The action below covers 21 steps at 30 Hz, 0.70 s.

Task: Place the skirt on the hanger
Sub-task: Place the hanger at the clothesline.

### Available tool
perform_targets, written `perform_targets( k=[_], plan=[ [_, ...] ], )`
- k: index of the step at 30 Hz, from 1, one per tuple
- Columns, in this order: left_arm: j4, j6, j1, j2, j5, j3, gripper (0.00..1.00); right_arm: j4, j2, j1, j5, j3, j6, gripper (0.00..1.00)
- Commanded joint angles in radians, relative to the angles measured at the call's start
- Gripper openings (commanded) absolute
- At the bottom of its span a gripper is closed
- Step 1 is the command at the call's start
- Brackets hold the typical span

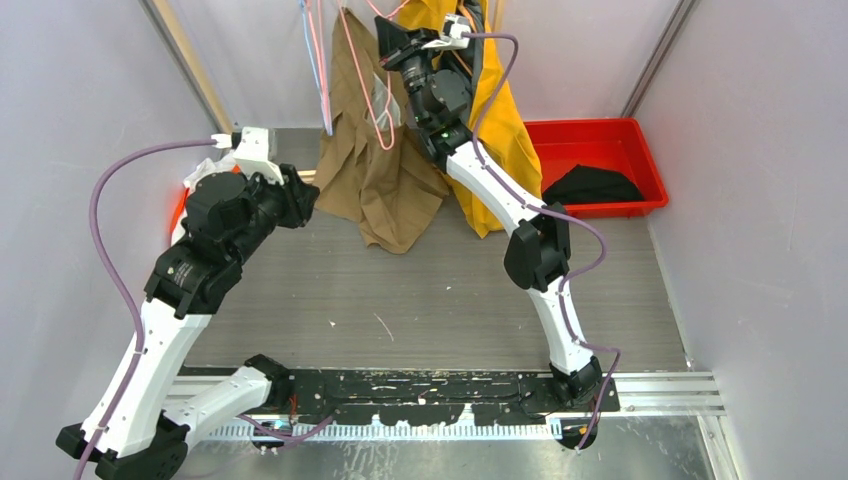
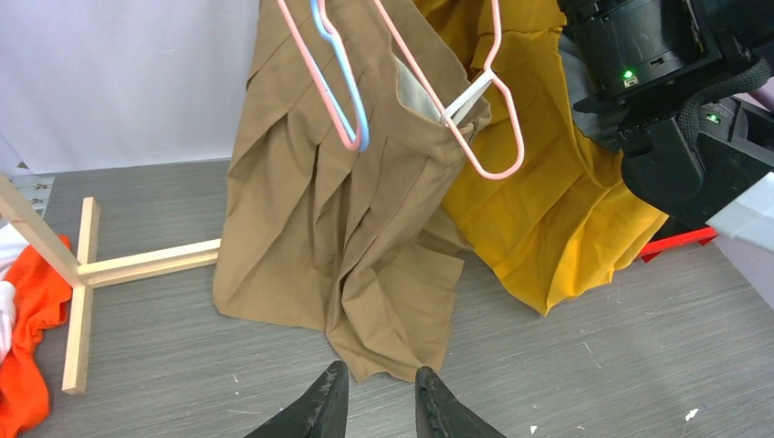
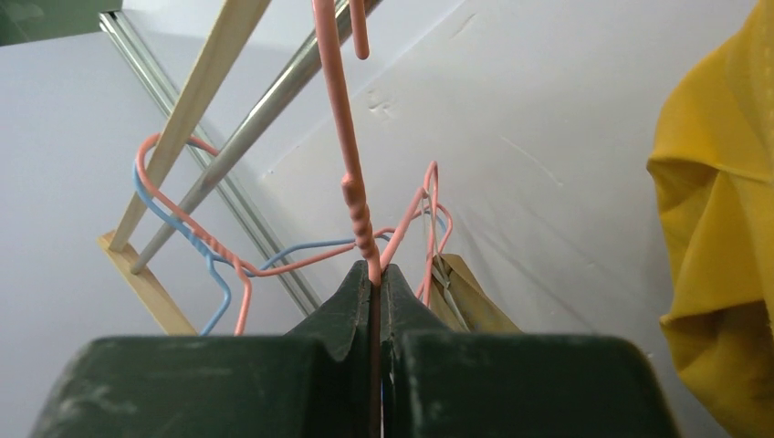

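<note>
A tan pleated skirt [image 1: 385, 180] [image 2: 347, 237] hangs by its waistband from a pink wire hanger [image 3: 358, 210] [image 2: 498, 174]. Its hem lies crumpled on the grey table. High at the back, my right gripper [image 3: 376, 269] [image 1: 402, 45] is shut on the hanger's twisted neck. My left gripper [image 2: 381, 368] [image 1: 300, 195] hovers well above the table in front of the skirt. It is open, with nothing between its fingers.
A blue hanger [image 2: 351, 87] and another pink one hang beside the skirt. A yellow garment [image 1: 500, 120] [image 2: 548, 210] hangs to the right behind my right arm. A red bin [image 1: 600, 135] holds black cloth. A wooden stand base [image 2: 137, 265] and an orange cloth [image 2: 27, 301] lie on the left.
</note>
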Motion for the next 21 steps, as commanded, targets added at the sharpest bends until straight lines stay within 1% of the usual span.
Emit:
perform_targets(
  k=[1, 6, 11, 18, 19, 21],
  plan=[
    [0.013, 0.022, 0.006, -0.004, 0.010, 0.049, 0.33, 0.220, -0.077, 0.003, -0.011, 0.045, 0.041, 0.01],
    [0.009, 0.026, 0.006, -0.003, 0.015, 0.060, 0.33, 0.191, -0.031, 0.004, -0.009, 0.129, 0.050, 0.01],
    [-0.005, 0.037, 0.006, 0.004, 0.016, 0.077, 0.32, 0.199, -0.011, 0.006, 0.011, 0.149, 0.058, 0.01],
    [-0.033, 0.045, 0.006, 0.001, 0.019, 0.102, 0.32, 0.138, 0.027, 0.039, 0.091, 0.237, 0.017, 0.01],
    [-0.039, 0.046, 0.006, 0.000, 0.021, 0.107, 0.31, 0.138, 0.036, 0.044, 0.129, 0.250, 0.012, 0.01],
    [-0.053, 0.049, 0.005, -0.003, 0.025, 0.118, 0.31, 0.116, 0.057, 0.060, 0.157, 0.296, 0.000, 0.01]
  ],
)
